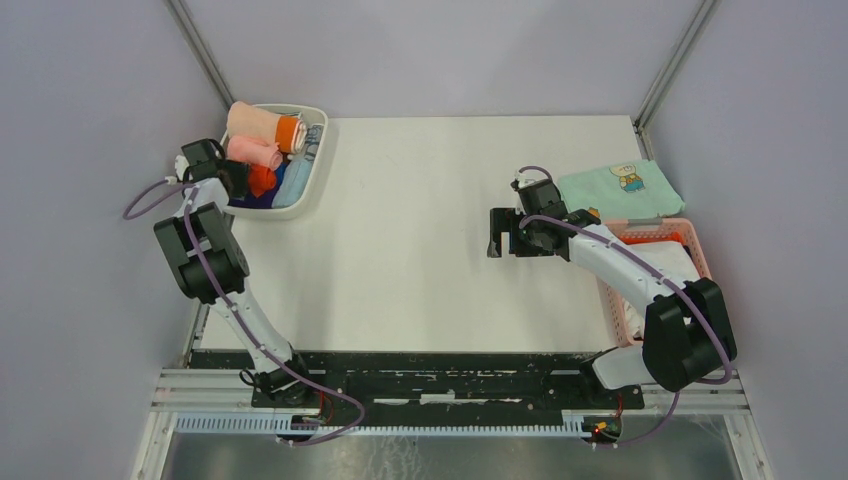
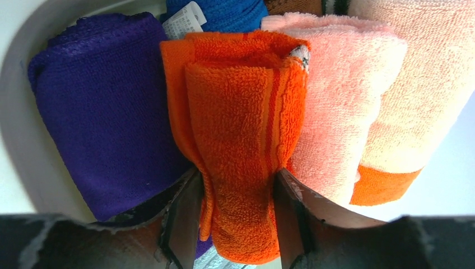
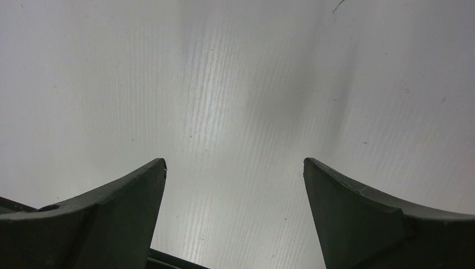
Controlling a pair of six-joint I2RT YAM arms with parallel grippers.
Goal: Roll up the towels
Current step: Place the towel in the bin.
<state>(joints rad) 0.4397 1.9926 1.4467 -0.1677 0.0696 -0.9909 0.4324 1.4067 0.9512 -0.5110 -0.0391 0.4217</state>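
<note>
Far left, the white bin holds rolled towels side by side. The left end effector straddles the orange towel, a finger against each side. The roll runs lengthwise straight out from the wrist, between a purple roll and a pink roll. Squeezing or just let go? Honestly can't tell. The top view hides that contact under the arm. The right end effector is spread wide and empty over the desk, well apart, so the left arm's way nearer.
</note>
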